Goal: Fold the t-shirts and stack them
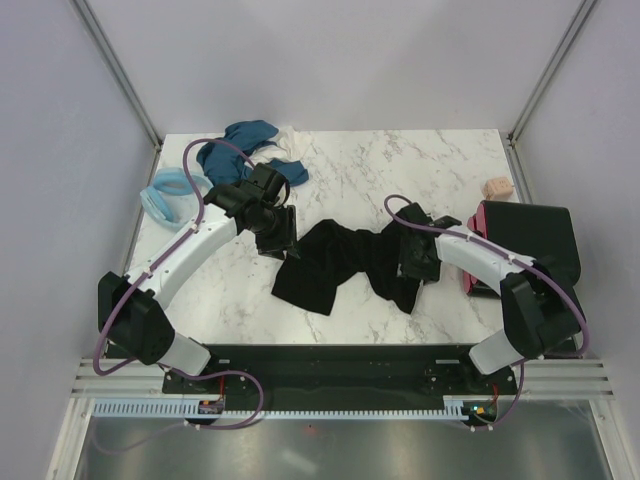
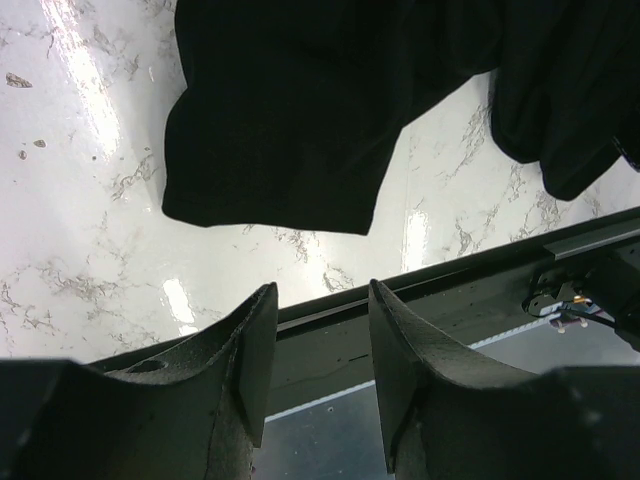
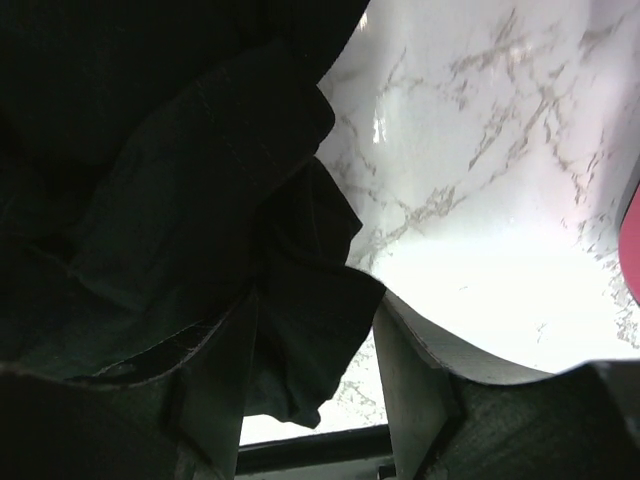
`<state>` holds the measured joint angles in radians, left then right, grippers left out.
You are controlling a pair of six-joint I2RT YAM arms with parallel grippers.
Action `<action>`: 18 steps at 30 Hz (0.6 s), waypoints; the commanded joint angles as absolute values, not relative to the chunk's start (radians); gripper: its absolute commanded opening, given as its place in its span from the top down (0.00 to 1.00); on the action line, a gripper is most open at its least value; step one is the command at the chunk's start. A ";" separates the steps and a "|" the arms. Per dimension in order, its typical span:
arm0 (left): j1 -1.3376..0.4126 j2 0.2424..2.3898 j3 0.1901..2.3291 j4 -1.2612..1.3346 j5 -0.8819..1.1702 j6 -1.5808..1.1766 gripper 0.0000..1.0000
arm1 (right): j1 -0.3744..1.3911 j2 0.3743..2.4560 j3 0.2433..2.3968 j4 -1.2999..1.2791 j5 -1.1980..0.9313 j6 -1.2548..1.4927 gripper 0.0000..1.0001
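Note:
A crumpled black t-shirt (image 1: 340, 265) lies stretched across the middle of the marble table (image 1: 400, 165). My left gripper (image 1: 280, 238) hovers at the shirt's left end. It is open with nothing between its fingers (image 2: 255, 330), and the black cloth (image 2: 300, 110) lies beyond them. My right gripper (image 1: 413, 262) sits at the shirt's right end, jaws open. A hanging fold of the black shirt (image 3: 300, 330) lies between them and beneath the left finger (image 3: 215, 400). More t-shirts are bunched at the back left: teal-blue (image 1: 245, 140) and light blue (image 1: 165, 195).
At the right edge sits a stack of folded cloth, black (image 1: 535, 235) over pink (image 1: 478, 250); its pink edge (image 3: 632, 250) also shows in the right wrist view. A small pinkish-beige block (image 1: 497, 187) lies behind it. The table's dark front rail (image 2: 500, 270) runs near the left gripper.

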<state>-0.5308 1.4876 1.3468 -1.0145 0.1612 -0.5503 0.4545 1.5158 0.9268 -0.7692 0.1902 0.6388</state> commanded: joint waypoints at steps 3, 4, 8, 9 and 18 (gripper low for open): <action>-0.535 1.471 1.356 -0.986 0.179 -0.532 0.51 | 0.457 1.534 1.014 -0.741 0.250 0.620 0.43; -0.535 1.471 1.355 -0.986 0.181 -0.532 0.51 | 0.457 1.534 1.025 -0.739 0.253 0.618 0.42; -0.535 1.467 1.353 -0.988 0.179 -0.534 0.51 | 0.457 1.517 1.043 -0.742 0.259 0.609 0.41; -0.535 1.466 1.350 -0.986 0.179 -0.534 0.51 | 0.457 1.506 1.046 -0.741 0.259 0.611 0.41; -0.537 1.470 1.353 -0.982 0.184 -0.534 0.51 | 0.448 1.523 1.051 -0.732 0.261 0.635 0.40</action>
